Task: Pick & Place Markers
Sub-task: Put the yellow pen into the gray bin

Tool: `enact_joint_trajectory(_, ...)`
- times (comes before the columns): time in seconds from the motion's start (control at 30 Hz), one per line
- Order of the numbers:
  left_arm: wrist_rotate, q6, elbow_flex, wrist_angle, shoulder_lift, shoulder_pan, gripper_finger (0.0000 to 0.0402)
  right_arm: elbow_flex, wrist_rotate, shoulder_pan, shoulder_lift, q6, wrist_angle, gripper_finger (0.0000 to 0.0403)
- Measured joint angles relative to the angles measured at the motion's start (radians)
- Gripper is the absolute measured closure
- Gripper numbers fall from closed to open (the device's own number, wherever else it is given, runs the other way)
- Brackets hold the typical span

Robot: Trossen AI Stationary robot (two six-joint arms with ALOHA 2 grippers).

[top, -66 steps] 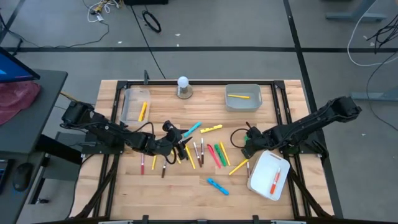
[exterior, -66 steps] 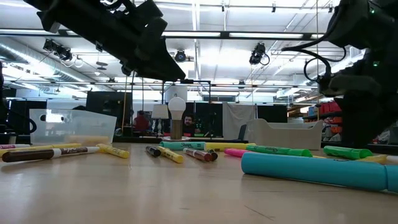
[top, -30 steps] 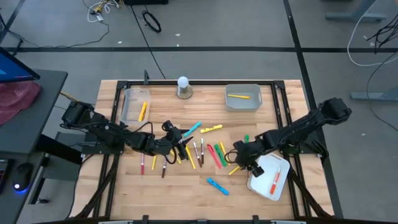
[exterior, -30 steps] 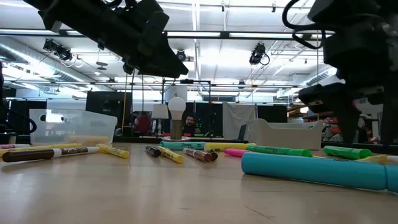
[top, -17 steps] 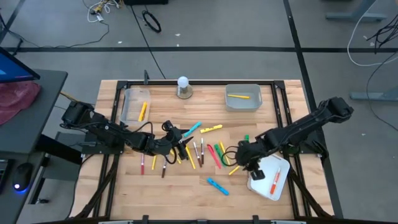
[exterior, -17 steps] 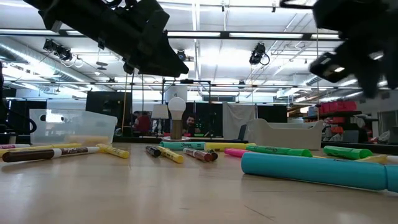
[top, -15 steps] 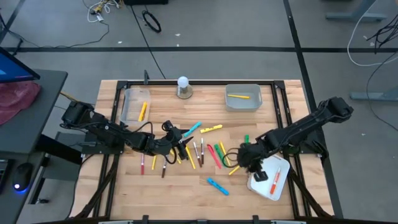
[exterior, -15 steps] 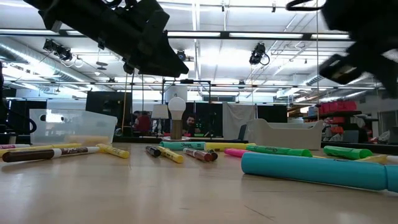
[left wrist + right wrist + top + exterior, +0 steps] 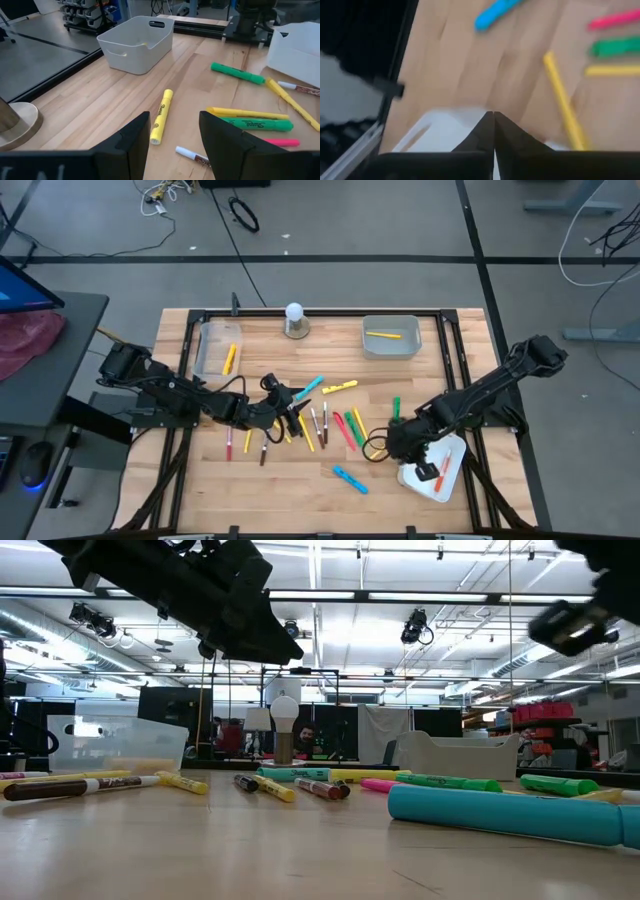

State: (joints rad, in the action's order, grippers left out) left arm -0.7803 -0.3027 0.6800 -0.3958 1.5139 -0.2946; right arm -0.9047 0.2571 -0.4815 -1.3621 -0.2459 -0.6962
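Markers (image 9: 325, 423) of several colours lie flat and scattered on the wooden table; a light blue one (image 9: 350, 479) lies nearer the front. My left gripper (image 9: 172, 150) hovers open above the middle of the scatter, with a yellow marker (image 9: 161, 116) on the table ahead of its fingers. My right gripper (image 9: 493, 131) is shut with nothing between its fingers, above the left edge of the white tray (image 9: 455, 442). A yellow marker (image 9: 562, 107) lies on the table beside it. An orange marker (image 9: 443, 470) lies in the white tray.
A clear tray (image 9: 212, 340) at the far left holds a yellow marker. A grey bin (image 9: 391, 348) at the far right holds another. A white ball on a round base (image 9: 294, 320) stands at the far edge. A green marker (image 9: 395, 408) lies near the right arm.
My right gripper has shut on nothing, risen, and gone toward the near edge and a little right, from the markers to the white tray's left edge. The green marker it stood over now shows. The markers lie where they were.
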Motion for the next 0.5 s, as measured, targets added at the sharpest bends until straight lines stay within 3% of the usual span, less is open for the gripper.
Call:
enact_joint_trajectory(0.1,0.000,0.000,0.000,0.000,0.000,0.003,0.0225,0.017,0.006,0.027,-0.014,0.001,0.100,0.0399)
enact_joint_trajectory(0.2,0.000,0.000,0.000,0.000,0.000,0.006,0.0225,0.054,0.091,0.042,-0.044,0.020,0.153,0.0400)
enact_joint_trajectory(0.33,0.000,0.000,0.000,0.000,0.000,0.006,0.0225,0.061,0.213,0.035,-0.055,0.041,0.127,0.0400)
enact_joint_trajectory(0.5,0.000,0.000,0.000,0.000,0.000,0.006,0.0225,0.061,0.311,0.035,-0.050,-0.056,0.084,0.0401)
